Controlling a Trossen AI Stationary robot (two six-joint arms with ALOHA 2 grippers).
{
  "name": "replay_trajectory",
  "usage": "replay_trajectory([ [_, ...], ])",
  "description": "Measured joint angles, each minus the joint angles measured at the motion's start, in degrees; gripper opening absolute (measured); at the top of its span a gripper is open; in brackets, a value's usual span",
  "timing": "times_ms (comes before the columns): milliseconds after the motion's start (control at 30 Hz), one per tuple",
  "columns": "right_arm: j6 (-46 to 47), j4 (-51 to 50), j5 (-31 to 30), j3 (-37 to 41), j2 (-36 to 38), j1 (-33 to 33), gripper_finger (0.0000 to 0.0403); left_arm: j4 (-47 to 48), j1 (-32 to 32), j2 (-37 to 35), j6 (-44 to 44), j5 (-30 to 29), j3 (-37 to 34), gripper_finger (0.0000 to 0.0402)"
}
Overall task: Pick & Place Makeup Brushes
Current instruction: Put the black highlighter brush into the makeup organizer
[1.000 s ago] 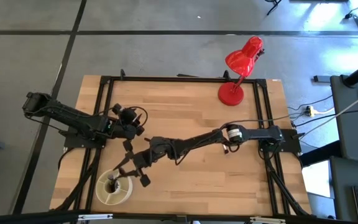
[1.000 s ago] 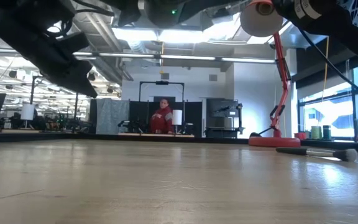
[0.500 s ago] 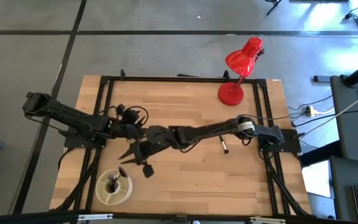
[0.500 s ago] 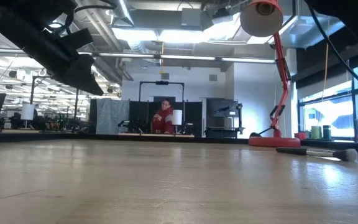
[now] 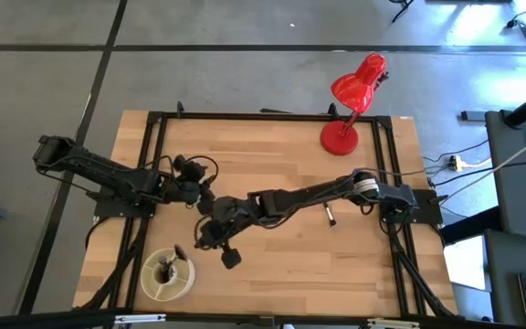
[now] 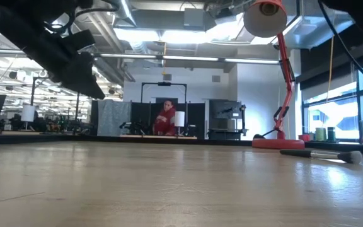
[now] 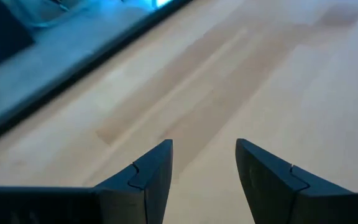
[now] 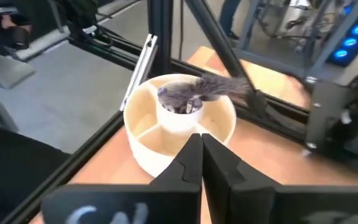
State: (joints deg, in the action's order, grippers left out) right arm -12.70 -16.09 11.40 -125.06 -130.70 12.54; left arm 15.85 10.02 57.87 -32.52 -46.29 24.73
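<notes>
A cream round holder [image 8: 179,127] stands at the table's near left corner [image 5: 167,275]. Several makeup brushes [image 8: 185,98] stand bristles-up in its centre cup, and one fluffy brush leans out over the rim. Another makeup brush [image 5: 329,215] lies flat on the wood right of centre, also seen in the low view [image 6: 323,154]. My right gripper [image 8: 201,155] is shut on nothing, raised a little right of the holder [image 5: 202,243] and pointing toward it. My left gripper [image 7: 204,163] is open over bare wood at left of centre [image 5: 204,196].
A red desk lamp [image 5: 350,105] stands at the far right of the table, its base [image 6: 277,143] on the wood. A black frame rail [image 8: 166,37] runs past the holder. A person in red [image 6: 165,117] stands far behind the table. Bare wood lies across the middle.
My right gripper has moved right and a little down from above the holder's right side and tipped up from pointing down to a slant. Its fingers have shut with nothing between them. My left gripper has turned slightly toward the table's near edge without shifting place.
</notes>
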Motion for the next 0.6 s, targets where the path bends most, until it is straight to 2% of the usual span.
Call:
replay_trajectory([
  [100,-1.12,0.68,-2.78,3.68,3.49,0.15,0.0003,-1.02,0.0,0.0,-0.15,3.54,0.01,0.0171],
  [200,-1.23,3.54,-5.67,10.87,8.85,0.11,0.0002,-1.04,0.0,0.0,-0.19,6.01,0.02,0.0171],
  [333,0.89,15.36,-8.02,27.1,18.0,-0.45,0.0002,-2.62,0.0,0.02,-0.81,9.59,0.0,0.0171],
  [467,4.14,27.83,-12.97,44.12,26.06,-0.63,0.0001,-9.94,0.0,0.02,1.38,10.83,0.02,0.0171],
  [600,6.14,29.62,-19.08,55.82,32.63,-0.61,0.0001,-12.9,0.0,0.02,5.42,16.52,3.21,0.0171],
])
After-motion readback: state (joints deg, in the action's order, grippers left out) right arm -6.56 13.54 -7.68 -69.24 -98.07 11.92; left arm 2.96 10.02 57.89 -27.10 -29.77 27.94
